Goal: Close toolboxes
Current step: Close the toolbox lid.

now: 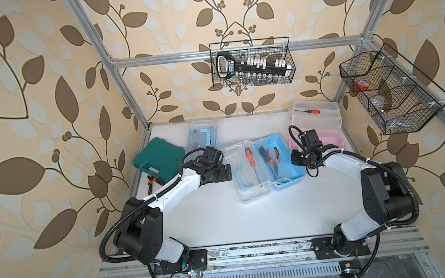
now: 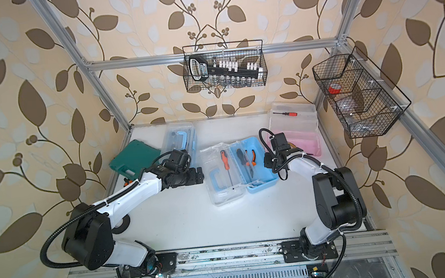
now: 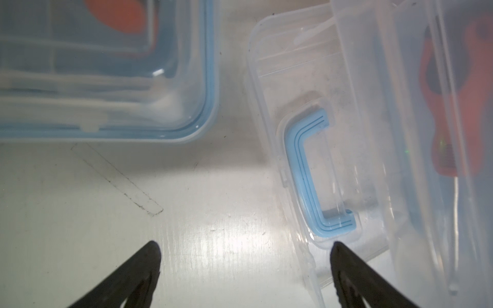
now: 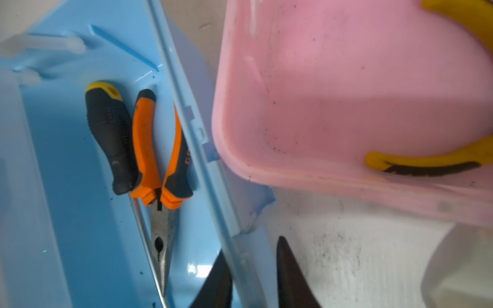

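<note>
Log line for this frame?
left gripper open beside clear lid | right gripper pinching open blue toolbox wall | pink toolbox open | far blue toolbox closed

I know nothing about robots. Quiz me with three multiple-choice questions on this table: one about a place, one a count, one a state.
1. Where does the orange screwdriver lie?
A in a wire basket; B in a clear lid; C in the green case.
2. How many toolboxes stand open?
A one; B two; C three.
3. The left gripper is:
A wide open; B shut tight; C holding pliers.

Answers:
1 B: it rests in the flipped lid of the middle blue box.
2 B: that box and the pink box gape, while the back blue box is lidded.
3 A: its fingers stand far apart, with nothing between them.
</note>
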